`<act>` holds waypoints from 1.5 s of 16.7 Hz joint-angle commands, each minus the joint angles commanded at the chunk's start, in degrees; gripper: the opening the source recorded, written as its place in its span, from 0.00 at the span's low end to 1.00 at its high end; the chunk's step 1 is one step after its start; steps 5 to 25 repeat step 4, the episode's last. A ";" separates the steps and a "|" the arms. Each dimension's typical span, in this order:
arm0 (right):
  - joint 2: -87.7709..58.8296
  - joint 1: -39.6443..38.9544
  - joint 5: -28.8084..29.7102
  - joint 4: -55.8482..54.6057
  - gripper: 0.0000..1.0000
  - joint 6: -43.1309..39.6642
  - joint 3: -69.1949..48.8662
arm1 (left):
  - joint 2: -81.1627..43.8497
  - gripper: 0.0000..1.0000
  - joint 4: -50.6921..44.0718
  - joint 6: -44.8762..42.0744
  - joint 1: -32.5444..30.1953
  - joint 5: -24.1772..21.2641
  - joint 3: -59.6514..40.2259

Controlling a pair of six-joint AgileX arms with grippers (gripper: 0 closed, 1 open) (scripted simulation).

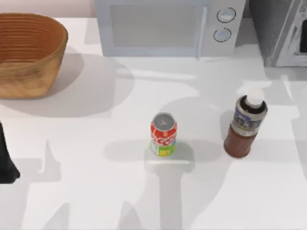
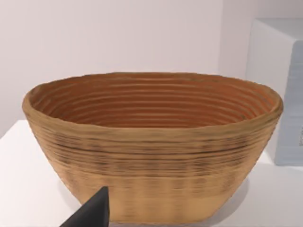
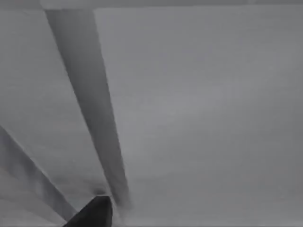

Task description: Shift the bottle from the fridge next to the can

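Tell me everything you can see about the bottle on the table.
The bottle is small, clear-looking plastic holding reddish-brown liquid, with a white cap and a grey-blue label around its upper body. It stands upright on the white table, right of the can with a gap between them, in front of the fridge. Nothing grips it.

Simulated kitchen counter: white microwave (image 1: 170,26), grey fridge (image 1: 283,33), wicker basket (image 1: 26,52) on white table (image 1: 96,182).

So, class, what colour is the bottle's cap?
White; the bottle cap shows best in the top view.
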State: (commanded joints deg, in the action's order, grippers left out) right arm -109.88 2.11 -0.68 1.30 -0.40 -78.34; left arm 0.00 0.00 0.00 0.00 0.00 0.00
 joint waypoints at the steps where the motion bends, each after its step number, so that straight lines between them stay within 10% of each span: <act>1: -1.63 0.00 0.07 0.47 1.00 -0.01 -2.08 | 0.00 1.00 0.00 0.00 0.00 0.00 0.00; 25: -3.91 0.01 0.16 1.15 1.00 -0.01 -4.71 | 0.00 1.00 0.00 0.00 0.00 0.00 0.00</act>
